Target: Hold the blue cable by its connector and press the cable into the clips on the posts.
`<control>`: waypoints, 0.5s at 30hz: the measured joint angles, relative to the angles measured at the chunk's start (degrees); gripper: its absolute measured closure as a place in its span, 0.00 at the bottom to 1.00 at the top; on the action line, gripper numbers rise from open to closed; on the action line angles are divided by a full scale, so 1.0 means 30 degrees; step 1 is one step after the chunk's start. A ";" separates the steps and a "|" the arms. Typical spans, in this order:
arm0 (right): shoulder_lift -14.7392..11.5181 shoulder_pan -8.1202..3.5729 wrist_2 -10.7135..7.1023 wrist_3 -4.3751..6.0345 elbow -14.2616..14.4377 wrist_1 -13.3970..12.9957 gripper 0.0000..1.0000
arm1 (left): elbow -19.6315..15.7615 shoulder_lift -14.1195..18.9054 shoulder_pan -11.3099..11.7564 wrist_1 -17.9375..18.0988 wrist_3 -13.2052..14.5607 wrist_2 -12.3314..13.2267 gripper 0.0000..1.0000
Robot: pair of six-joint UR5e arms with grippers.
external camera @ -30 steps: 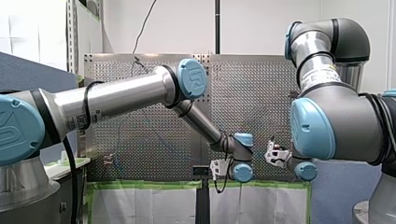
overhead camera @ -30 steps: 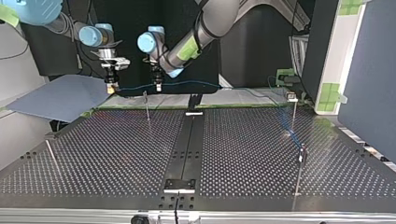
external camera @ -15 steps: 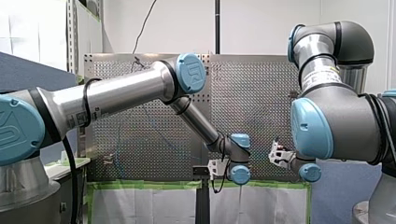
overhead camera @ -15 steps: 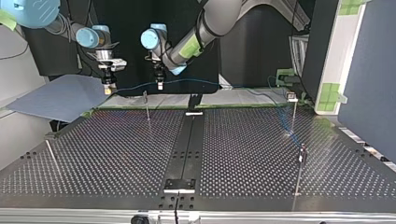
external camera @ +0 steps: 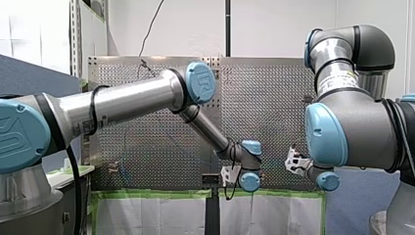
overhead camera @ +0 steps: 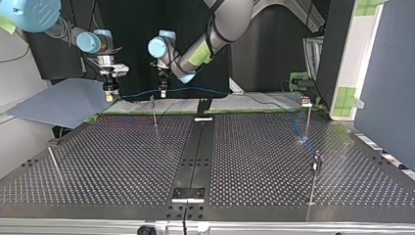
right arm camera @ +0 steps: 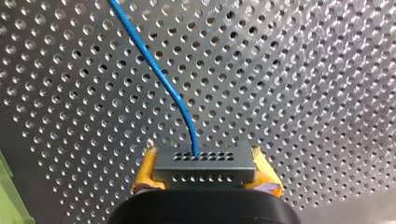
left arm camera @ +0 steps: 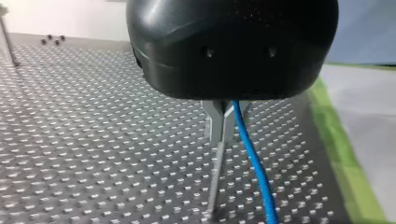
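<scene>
- Left wrist view: the black body of my left gripper (left arm camera: 223, 133) hides where the cable (left arm camera: 254, 163) enters it, and the picture's edge cuts the cable off.
- Right wrist view: the body of my right gripper (right arm camera: 205, 172) covers the connector (right arm camera: 204, 161) at its near part.
- Front view: the wrists hide both grippers' fingers.
- Top view: the clips (overhead camera: 305, 102) on the posts (overhead camera: 308, 120) are too small to make out.

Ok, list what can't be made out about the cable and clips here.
Top view: the clips on the posts are too small to show whether the blue cable sits in any.
Left wrist view: the black housing of my left gripper hides where it grips the cable.
Right wrist view: the cable leaves the connector and is cut off by the edge.
</scene>
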 joint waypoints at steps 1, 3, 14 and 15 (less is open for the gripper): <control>0.0001 -0.0031 0.0018 0.0018 -0.0007 -0.0001 1.00 | 0.0154 -0.0107 0.0027 -0.0151 0.0001 0.0125 1.00; 0.0000 -0.0098 0.0043 0.0049 -0.0019 -0.0012 1.00 | 0.0509 -0.0259 0.0085 -0.0497 -0.0005 0.0373 1.00; 0.0027 -0.0166 -0.0028 0.0097 -0.0049 -0.0106 1.00 | 0.2199 -0.0374 0.0463 -0.1471 -0.0030 0.0934 1.00; 0.0029 -0.0147 -0.0037 0.0094 -0.0053 -0.0116 1.00 | 0.2261 -0.0380 0.0519 -0.1480 -0.0030 0.0945 1.00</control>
